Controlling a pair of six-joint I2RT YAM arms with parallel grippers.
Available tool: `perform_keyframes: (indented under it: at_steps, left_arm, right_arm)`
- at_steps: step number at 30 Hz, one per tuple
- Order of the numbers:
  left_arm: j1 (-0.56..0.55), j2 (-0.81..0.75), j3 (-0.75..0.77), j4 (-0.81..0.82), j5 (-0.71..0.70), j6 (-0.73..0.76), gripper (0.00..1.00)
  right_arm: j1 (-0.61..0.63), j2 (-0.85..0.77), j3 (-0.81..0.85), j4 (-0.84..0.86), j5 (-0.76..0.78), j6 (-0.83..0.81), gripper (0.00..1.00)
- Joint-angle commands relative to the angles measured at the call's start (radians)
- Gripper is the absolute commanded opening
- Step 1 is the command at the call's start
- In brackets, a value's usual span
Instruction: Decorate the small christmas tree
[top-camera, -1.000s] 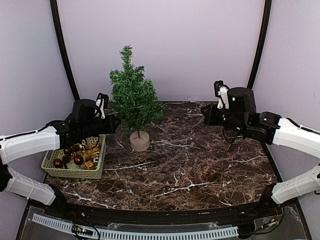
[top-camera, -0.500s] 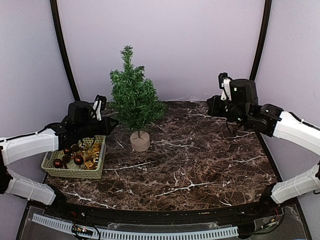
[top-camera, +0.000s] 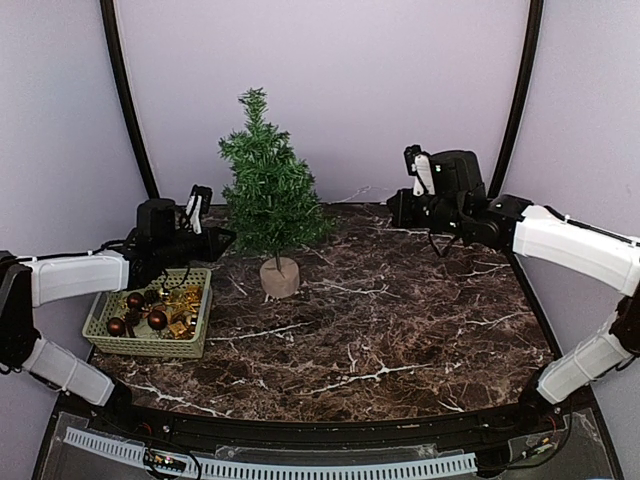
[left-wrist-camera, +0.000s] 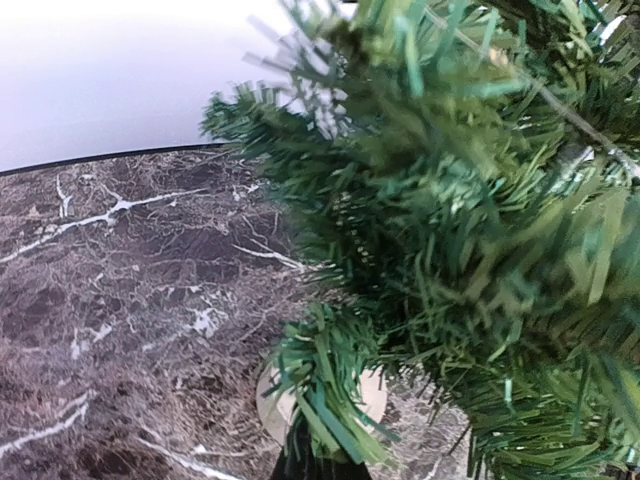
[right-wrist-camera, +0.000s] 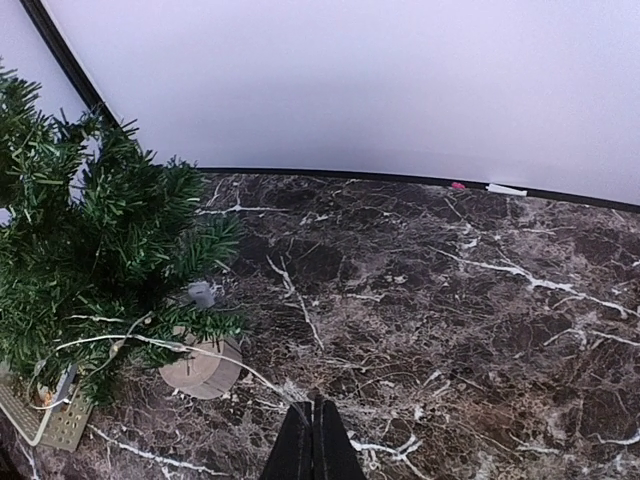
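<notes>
The small christmas tree (top-camera: 268, 200) stands upright on its round pale stump base (top-camera: 280, 281), at about 10 o'clock from the middle of the dark marble table (top-camera: 400, 330), towards the far edge. A thin pale cord (right-wrist-camera: 250, 375) trails out of its lower branches in the right wrist view and runs to the tip of the right gripper (right-wrist-camera: 315, 440). That gripper's two fingers are pressed together with the cord ending where they meet, and it hangs above the table at about 2 o'clock from the stump, well apart from the tree. The left gripper (top-camera: 212, 241) sits at 9 o'clock from the trunk, right against the lowest branches. In its own camera a tuft of needles covers the dark fingers (left-wrist-camera: 300, 465), so I cannot tell whether they are apart or closed. At about 8 o'clock from the stump lies a green basket (top-camera: 100, 325) holding dark red baubles (top-camera: 157, 319) and gold trinkets (top-camera: 183, 305).
</notes>
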Motion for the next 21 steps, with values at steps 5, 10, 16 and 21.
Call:
perform_keyframes:
  at_steps: [5,10,16,21]
  left_arm:
    - [0.049,0.112,0.105,0.115,0.066,0.094,0.06]
    - [0.058,0.082,0.148,0.04,-0.005,0.116,0.32]
    - [0.057,-0.116,0.054,-0.079,-0.126,0.097,0.68]
    - [0.041,-0.317,-0.046,-0.194,-0.123,-0.044,0.75]
  right_arm:
    - [-0.003,0.037,0.067,0.055,-0.087,-0.022,0.0]
    - [-0.004,0.04,0.068,0.065,-0.112,-0.018,0.0]
    - [-0.003,0.036,0.057,0.083,-0.134,-0.012,0.0]
    - [-0.004,0.022,0.038,0.102,-0.144,-0.002,0.0]
